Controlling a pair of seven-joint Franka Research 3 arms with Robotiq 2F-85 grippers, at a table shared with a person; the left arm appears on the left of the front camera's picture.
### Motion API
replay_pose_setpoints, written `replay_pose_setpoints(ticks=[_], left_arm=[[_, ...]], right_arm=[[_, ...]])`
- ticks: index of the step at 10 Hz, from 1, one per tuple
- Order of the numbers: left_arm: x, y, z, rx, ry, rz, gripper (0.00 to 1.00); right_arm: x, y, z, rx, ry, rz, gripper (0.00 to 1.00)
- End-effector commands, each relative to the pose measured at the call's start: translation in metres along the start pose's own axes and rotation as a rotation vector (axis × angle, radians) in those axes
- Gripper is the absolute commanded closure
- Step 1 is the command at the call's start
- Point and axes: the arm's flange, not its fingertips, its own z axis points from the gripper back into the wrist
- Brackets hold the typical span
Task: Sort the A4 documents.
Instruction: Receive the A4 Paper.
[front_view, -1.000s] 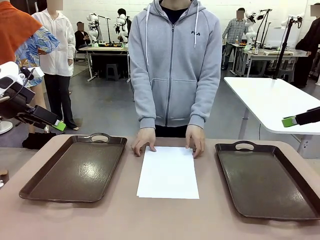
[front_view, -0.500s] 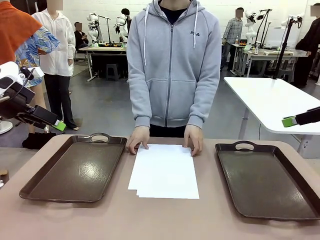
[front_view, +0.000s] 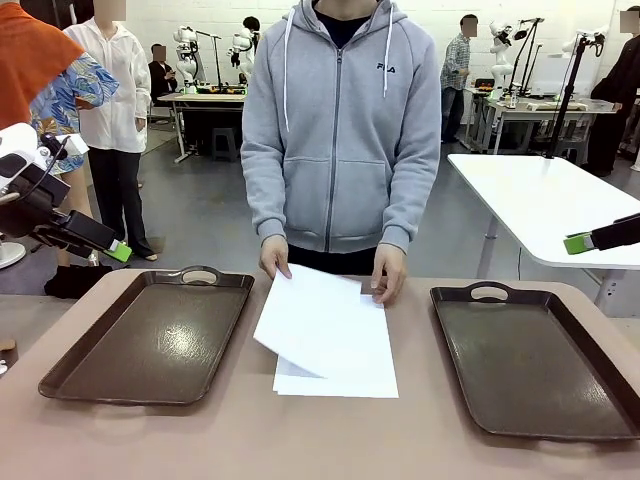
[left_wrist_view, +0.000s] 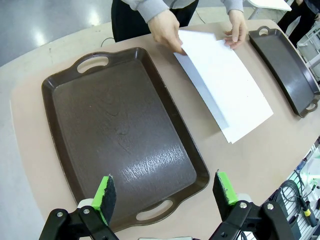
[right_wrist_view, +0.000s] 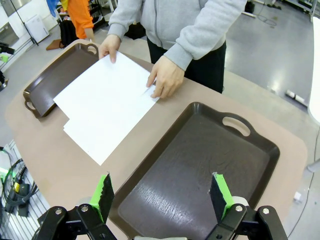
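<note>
Left gripper (left_wrist_view: 165, 190): fingers apart, empty, poised over the near end of the left tray (front_view: 150, 340), probably waiting for a sheet.
Left tray: bare.
A4 documents (front_view: 335, 345): stacked mid-table between the trays. The person's hand (front_view: 275, 258) lifts the top sheet's far-left corner, and the other hand (front_view: 388, 280) pins the rest against sliding.
Right tray (front_view: 530, 360): bare.
Right gripper (right_wrist_view: 162, 192): fingers apart, empty, above the right tray's near end.
</note>
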Motion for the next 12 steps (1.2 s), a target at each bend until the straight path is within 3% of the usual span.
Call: replay_pose_setpoints(ticks=[1, 12], left_arm=[[-0.0004, 0.0011, -0.0001, -0.005, -0.001, 0.002, 0.0], [-0.0004, 0.0011, -0.0001, -0.005, -0.001, 0.002, 0.0]], right_arm=[[-0.0004, -0.0004, -0.001, 0.006, -0.001, -0.002, 0.0], [-0.0004, -0.0004, -0.001, 0.006, -0.001, -0.002, 0.0]])
